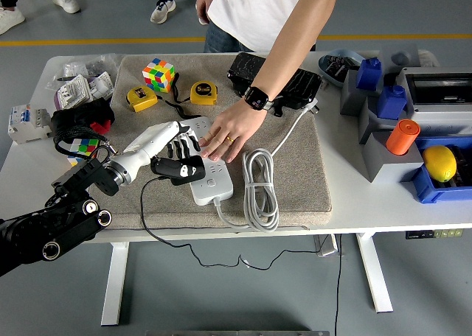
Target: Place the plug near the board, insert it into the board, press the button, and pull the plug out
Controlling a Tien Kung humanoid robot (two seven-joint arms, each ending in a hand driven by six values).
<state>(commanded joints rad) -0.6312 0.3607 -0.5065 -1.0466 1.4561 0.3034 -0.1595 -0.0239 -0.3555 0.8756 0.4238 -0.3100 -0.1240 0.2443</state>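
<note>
A white power strip [212, 177] lies on the grey mat [295, 174] in the head view, its white cable [258, 189] coiled to its right. My left hand [175, 159] is shut on a black plug [181, 169] at the strip's left edge, touching or just above it. The plug's thin black cord [147, 218] trails off the table front. A person's hand [225, 138] with a black watch presses flat on the far end of the strip. My right arm is out of view.
Two yellow tape measures [203, 93], a Rubik's cube [158, 74] and a black pouch [284, 85] sit at the back of the mat. Clutter lies at the left edge [77, 122]. Blue and grey bins [413, 130] with an orange cylinder and a lemon fill the right.
</note>
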